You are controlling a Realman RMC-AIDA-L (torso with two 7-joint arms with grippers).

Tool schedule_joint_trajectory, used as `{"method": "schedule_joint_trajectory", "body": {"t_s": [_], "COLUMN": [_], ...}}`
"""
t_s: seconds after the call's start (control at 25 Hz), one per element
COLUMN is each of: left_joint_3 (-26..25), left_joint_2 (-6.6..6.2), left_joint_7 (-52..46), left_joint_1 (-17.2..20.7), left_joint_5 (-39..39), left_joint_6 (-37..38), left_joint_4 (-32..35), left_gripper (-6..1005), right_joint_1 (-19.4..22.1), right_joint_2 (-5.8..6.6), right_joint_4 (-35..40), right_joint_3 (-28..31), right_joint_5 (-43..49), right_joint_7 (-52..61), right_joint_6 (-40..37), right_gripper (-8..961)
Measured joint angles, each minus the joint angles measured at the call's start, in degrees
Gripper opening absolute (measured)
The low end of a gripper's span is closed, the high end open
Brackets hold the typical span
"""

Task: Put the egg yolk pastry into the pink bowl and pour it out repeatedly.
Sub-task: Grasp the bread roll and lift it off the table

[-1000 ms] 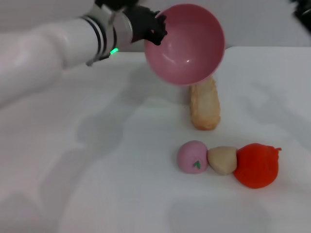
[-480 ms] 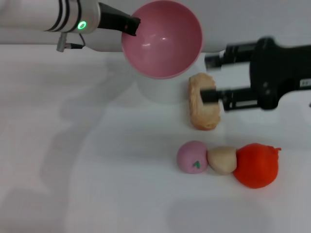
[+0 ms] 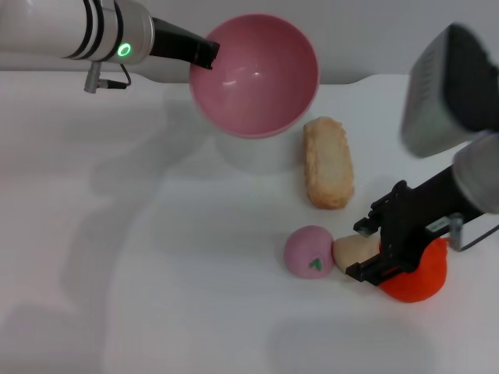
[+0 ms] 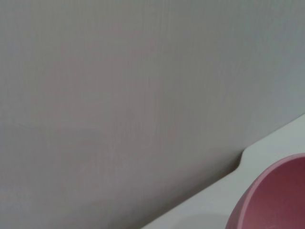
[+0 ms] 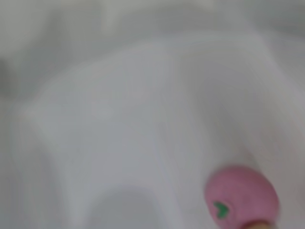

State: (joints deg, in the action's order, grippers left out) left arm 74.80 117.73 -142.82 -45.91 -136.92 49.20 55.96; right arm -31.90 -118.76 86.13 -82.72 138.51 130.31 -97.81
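Note:
The pink bowl (image 3: pixel 253 74) hangs tilted above the back of the table, its inside facing me and empty. My left gripper (image 3: pixel 207 53) is shut on its left rim. Part of the bowl also shows in the left wrist view (image 4: pixel 279 198). The egg yolk pastry (image 3: pixel 348 248) lies on the table between a pink ball (image 3: pixel 308 251) and a red object (image 3: pixel 417 276). My right gripper (image 3: pixel 357 249) is above the pastry, open, not yet around it. The right wrist view shows the pink ball (image 5: pixel 240 198) and a sliver of the pastry (image 5: pixel 259 224).
A long tan bread (image 3: pixel 327 162) lies behind the pastry, to the right of and below the bowl. The pink ball touches the pastry's left side and the red object sits against its right. The white table (image 3: pixel 140 257) is bare on the left.
My right gripper has come down from high above the table towards the pastry and is still above it. The left gripper keeps the bowl at about the same place.

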Motion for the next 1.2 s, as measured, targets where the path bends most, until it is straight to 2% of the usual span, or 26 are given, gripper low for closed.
{"method": "schedule_joint_trajectory", "body": {"t_s": [0.12, 0.24, 0.64, 0.96, 1.2], "left_joint_3": [0.0, 0.3, 1.1, 1.9, 2.0], "left_joint_2": [0.08, 0.1, 0.26, 0.32, 0.34], "left_joint_7": [0.0, 0.0, 0.0, 0.2, 0.7], "left_joint_1": [0.1, 0.2, 0.7, 0.7, 0.7], "left_joint_5": [0.2, 0.5, 2.2, 3.4, 3.8], "left_joint_6": [1.2, 1.7, 2.1, 2.2, 2.0], "left_joint_4": [0.1, 0.2, 0.8, 1.4, 1.4], "left_gripper": [44, 44, 44, 44, 44], "right_joint_1": [-0.3, -0.6, -0.8, -2.8, -2.5], "right_joint_2": [-0.02, -0.03, -0.07, -0.08, -0.15], "right_joint_4": [-3.2, -5.3, -9.4, -14.3, -14.4], "right_joint_3": [-3.5, -4.3, -6.2, -8.4, -10.9], "right_joint_5": [4.2, 6.3, 7.8, 7.9, 8.0], "right_joint_7": [1.6, 2.6, 2.6, 2.1, 0.7], "right_joint_6": [4.5, 7.2, 11.3, 14.3, 16.8], "right_gripper": [672, 672, 673, 674, 602]}}
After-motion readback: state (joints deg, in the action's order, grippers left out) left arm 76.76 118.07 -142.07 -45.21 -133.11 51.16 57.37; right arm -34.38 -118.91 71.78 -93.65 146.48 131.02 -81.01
